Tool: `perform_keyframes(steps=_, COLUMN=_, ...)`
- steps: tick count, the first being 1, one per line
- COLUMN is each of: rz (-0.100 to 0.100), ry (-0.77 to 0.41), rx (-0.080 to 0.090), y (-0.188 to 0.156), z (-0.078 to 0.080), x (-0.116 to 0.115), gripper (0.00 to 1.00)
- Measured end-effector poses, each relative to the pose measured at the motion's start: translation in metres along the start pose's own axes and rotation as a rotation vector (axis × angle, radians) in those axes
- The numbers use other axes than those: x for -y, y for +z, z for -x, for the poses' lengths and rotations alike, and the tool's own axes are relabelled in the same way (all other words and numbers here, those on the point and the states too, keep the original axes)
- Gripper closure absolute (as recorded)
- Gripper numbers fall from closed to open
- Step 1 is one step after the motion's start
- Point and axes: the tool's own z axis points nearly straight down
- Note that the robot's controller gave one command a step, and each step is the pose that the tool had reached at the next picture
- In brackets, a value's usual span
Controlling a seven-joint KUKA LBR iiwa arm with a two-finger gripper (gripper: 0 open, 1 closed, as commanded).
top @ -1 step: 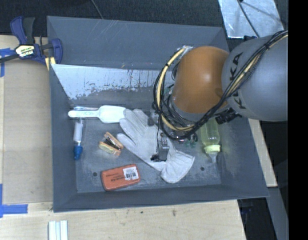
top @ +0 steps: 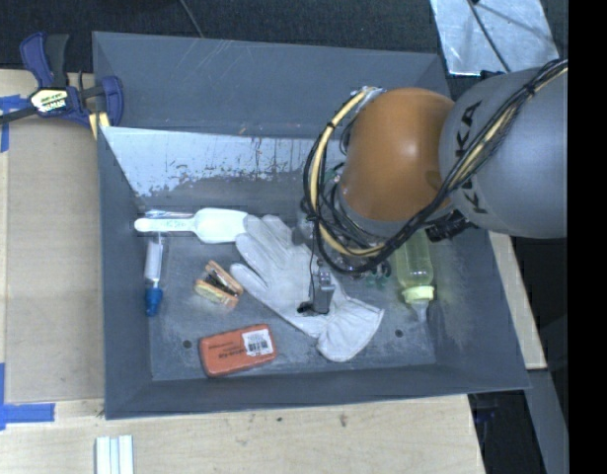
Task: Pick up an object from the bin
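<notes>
1. White plastic scoop [top: 199, 225], far left, handle pointing left.
2. Clear syringe [top: 153, 273], blue tip, left, just nearer than scoop.
3. Small brown-and-yellow piece [top: 219, 286], centre-left.
4. Orange block [top: 237, 351], barcode label, near left.
5. Pale yellow bottle [top: 417, 270], right.

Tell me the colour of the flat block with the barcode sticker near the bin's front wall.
Orange-red block, white sticker on top; seen in the camera view.

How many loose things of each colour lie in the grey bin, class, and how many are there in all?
White: 2, the scoop and the glove
Orange-red: 1, the flat block
Yellow-green: 1, the bottle
Brown: 1, the small piece
Clear with a blue tip: 1, the syringe
Total: 6
</notes>
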Motion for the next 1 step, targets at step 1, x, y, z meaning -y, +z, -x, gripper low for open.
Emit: perform_keyframes(steps=1, rz=0.0, ry=-0.05, rx=0.008, y=0.0337, z=0.0003, x=-0.0081, gripper=0.0)
